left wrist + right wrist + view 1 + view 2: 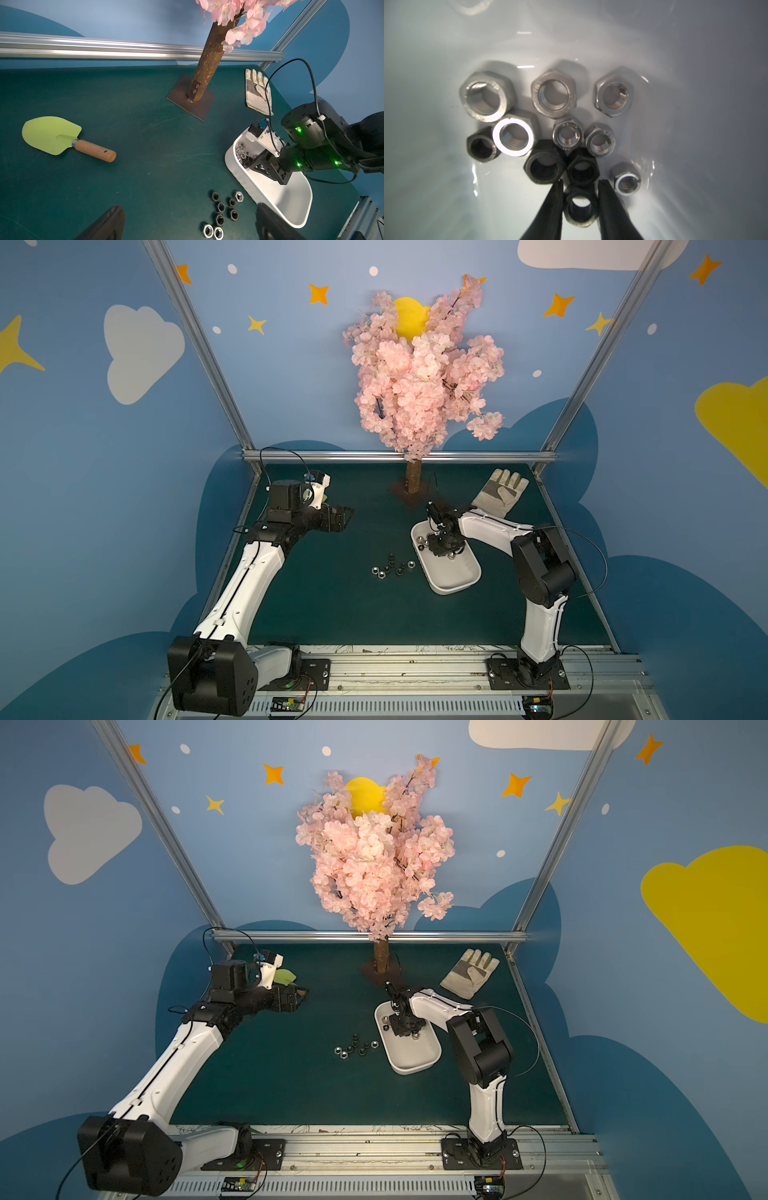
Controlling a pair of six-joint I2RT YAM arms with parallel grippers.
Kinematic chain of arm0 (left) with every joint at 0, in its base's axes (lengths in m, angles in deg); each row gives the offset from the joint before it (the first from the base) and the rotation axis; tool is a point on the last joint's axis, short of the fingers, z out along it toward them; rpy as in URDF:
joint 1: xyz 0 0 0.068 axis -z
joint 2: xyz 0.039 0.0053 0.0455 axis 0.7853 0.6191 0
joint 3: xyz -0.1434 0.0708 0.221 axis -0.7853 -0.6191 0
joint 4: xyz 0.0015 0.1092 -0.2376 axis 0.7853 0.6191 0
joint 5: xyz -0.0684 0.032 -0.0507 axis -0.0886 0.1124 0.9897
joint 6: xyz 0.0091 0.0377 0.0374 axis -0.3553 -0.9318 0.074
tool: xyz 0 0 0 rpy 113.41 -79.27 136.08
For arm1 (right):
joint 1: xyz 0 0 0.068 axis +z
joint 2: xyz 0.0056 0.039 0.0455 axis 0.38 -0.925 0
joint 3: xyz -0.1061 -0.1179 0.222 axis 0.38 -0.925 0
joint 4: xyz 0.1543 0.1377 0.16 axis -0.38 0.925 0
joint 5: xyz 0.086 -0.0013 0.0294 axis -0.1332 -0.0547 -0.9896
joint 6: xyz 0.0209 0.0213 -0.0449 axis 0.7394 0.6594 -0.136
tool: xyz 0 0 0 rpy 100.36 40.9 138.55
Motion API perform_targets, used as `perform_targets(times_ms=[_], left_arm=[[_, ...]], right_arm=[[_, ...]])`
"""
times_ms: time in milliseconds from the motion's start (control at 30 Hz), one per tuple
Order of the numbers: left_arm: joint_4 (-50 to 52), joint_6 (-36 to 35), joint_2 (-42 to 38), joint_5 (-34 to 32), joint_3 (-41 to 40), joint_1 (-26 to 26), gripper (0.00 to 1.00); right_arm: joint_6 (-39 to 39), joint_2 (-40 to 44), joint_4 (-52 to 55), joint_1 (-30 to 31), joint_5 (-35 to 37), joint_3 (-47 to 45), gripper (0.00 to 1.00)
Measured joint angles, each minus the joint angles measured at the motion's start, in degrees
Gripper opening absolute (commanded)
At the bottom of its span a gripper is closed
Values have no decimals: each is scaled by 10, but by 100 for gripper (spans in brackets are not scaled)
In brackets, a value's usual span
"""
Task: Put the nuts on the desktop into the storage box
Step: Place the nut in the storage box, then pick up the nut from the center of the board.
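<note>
Probable release stage of one transfer: the right gripper [581, 181] reaches down into the storage box [453, 574], its two black fingers [553, 207] set narrow on either side of a dark nut [580, 221] at the lower centre of the right wrist view; whether the pads press that nut or stand just clear of it cannot be told. Beyond the tips, ten other nuts [553, 95] lie on the white floor, bores facing the camera. Nuts not yet boxed form a loose cluster [387, 569] [350, 1049] of about eight on the desktop [332, 614], just beside the box's long left wall in both top views and between the two arms; the box's long axis runs from upper left to lower right. By this layout the coming pick lies left of the right gripper, across the rim, and that gripper seems the nearer one. Pose of the right arm: elbow folded at the right of the frame, white forearm slanting to the upper left, wrist pitched downward. The left gripper [190, 206] hovers at left centre, fingers wide apart and empty, the cluster showing between them in the left wrist view
</note>
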Motion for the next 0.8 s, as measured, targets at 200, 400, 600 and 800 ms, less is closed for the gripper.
perform_targets(times_ms=[200,400,600,800], left_arm=[[0,0,0,-1,0,0,100],[0,-1,0,-5,0,0,100],[0,-2,0,-9,0,0,100],[0,-2,0,-9,0,0,100]], right_arm=[[-3,16,1,0,4,0,51],[-5,117,0,14,12,1,52],[-17,208,-70,77,-80,-16,52],[-18,150,-112,151,-136,-12,53]])
